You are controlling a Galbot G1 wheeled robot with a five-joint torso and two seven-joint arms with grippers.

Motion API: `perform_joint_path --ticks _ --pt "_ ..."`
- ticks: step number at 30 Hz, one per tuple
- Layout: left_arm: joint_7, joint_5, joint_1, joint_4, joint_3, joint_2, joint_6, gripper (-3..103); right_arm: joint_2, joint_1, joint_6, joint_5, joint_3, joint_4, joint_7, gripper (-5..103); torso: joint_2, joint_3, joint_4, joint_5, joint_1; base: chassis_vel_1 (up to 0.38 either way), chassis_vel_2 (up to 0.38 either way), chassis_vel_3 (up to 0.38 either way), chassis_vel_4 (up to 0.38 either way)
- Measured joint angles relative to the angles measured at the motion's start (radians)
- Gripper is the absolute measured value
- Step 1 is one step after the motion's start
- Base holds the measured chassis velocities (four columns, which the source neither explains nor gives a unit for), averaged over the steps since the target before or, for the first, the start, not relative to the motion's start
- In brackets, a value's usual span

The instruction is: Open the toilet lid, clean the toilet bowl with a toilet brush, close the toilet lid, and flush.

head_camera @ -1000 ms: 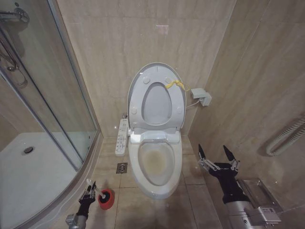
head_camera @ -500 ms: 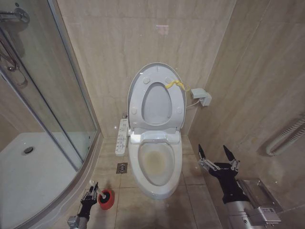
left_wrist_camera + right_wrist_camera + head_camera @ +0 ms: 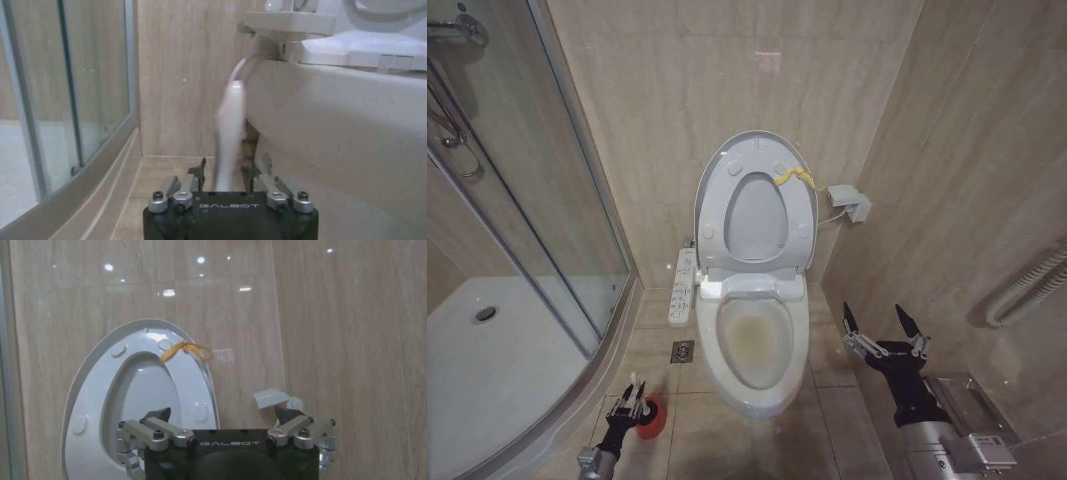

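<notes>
Beige-tiled corner, stained toilet bowl (image 3: pixel 752 345)

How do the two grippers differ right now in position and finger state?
The left gripper sits low by the red holder cup, left of the toilet bowl; the right gripper hangs right of the bowl. The left's fingers flank the toilet brush handle; the right's are spread wide, empty. Both point toward the back wall.

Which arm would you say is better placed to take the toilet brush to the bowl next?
The left, probably. Its end effector is at the red holder cup with the toilet brush handle between its fingers. The right end effector hovers open beside the toilet bowl, holding nothing.
</notes>
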Motion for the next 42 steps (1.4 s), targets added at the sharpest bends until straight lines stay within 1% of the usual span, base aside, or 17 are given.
perform_joint_path --ticks 6,7,8,13,14,15,16,19,20,21,22,23,24,25,33,35,42 --pt "-0.045 0.046 0.057 -0.08 -0.034 -0.008 -0.001 39 0.0 0.0 0.0 0.0 0.0 0.0 0.0 100 0.0 0.0 0.0003 -0.0003 0.0 0.0 0.0 0.0 0.0" --pt "-0.055 0.057 0.076 -0.11 -0.045 -0.009 -0.002 66 0.0 0.0 0.0 0.0 0.0 0.0 0.0 100 0.0 0.0 0.0002 -0.0005 0.0 0.0 0.0 0.0 0.0" --pt "-0.055 0.057 0.076 -0.11 -0.045 -0.009 -0.002 66 0.0 0.0 0.0 0.0 0.0 0.0 0.0 100 0.0 0.0 0.0002 -0.0005 0.0 0.0 0.0 0.0 0.0" --pt "-0.135 0.084 0.188 -0.356 -0.098 0.0 0.023 66 0.0 0.0 0.0 0.0 0.0 0.0 0.0 100 0.0 0.0 0.0002 -0.0005 0.0 0.0 0.0 0.0 0.0" --pt "-0.171 0.09 0.242 -0.505 -0.124 0.007 0.07 92 0.0 0.0 0.0 0.0 0.0 0.0 0.0 100 0.0 0.0 0.0001 0.0 0.0 0.0 0.0 0.0 0.0" --pt "-0.196 0.093 0.279 -0.611 -0.144 0.012 0.111 92 0.0 0.0 0.0 0.0 0.0 0.0 0.0 100 0.0 0.0 0.0 0.0 0.0 0.0 0.0 0.0 0.0" --pt "-0.196 0.093 0.279 -0.611 -0.144 0.012 0.111 92 0.0 0.0 0.0 0.0 0.0 0.0 0.0 100 0.0 0.0 0.0 0.0 0.0 0.0 0.0 0.0 0.0" --pt "-0.311 0.104 0.417 -0.956 -0.188 0.017 0.286 92 0.0 0.0 0.0 0.0 0.0 0.0 0.0 100 0.0 0.0 0.0 0.0005 0.0 0.0 0.0 0.0 0.0" --pt "-0.311 0.104 0.417 -0.956 -0.188 0.017 0.286 92 0.0 0.0 0.0 0.0 0.0 0.0 0.0 100 0.0 0.0 0.0 0.0005 0.0 0.0 0.0 0.0 0.0" --pt "-0.367 0.094 0.471 -1.069 -0.192 0.017 0.37 92 0.0 0.0 0.0 0.0 0.0 0.0 0.0 100 0.0 0.0 0.0002 0.0002 0.0 0.0 0.0 0.0 0.0" --pt "-0.367 0.094 0.471 -1.069 -0.192 0.017 0.37 92 0.0 0.0 0.0 0.0 0.0 0.0 0.0 100 0.0 0.0 0.0002 0.0002 0.0 0.0 0.0 0.0 0.0" --pt "-0.403 0.08 0.508 -1.14 -0.194 0.018 0.434 100 0.0 0.0 0.0 0.0 0.0 0.0 0.0 100 0.0 0.0 0.0001 0.0 0.0 0.0 0.0 0.0 0.0" --pt "-0.471 0.07 0.616 -1.337 -0.212 0.01 0.57 100 0.0 0.0 0.0 0.0 0.0 0.0 0.0 100 0.0 0.0 0.0004 0.0003 0.0 0.0 0.0 0.0 0.0" --pt "-0.48 0.079 0.679 -1.449 -0.239 -0.006 0.609 100 0.0 0.0 0.0 0.0 0.0 0.0 0.0 100 0.0 0.0 0.0003 0.0003 0.0 0.0 0.0 0.0 0.0" --pt "-0.442 0.158 0.784 -1.595 -0.311 -0.044 0.616 100 0.0 0.0 0.0 0.0 0.0 0.0 0.0 100 0.0 0.0 0.0001 -0.0001 0.0 0.0 0.0 0.0 0.0" --pt "-0.412 0.189 0.803 -1.616 -0.341 -0.052 0.594 100 0.0 0.0 0.0 0.0 0.0 0.0 0.0 100 0.0 0.0 0.0001 0.0 0.0 0.0 0.0 0.0 0.0" --pt "-0.362 0.205 0.829 -1.616 -0.388 -0.062 0.545 100 0.0 0.0 0.0 0.0 0.0 0.0 0.0 100 0.0 0.0 0.0002 0.0 0.0 0.0 0.0 0.0 0.0"
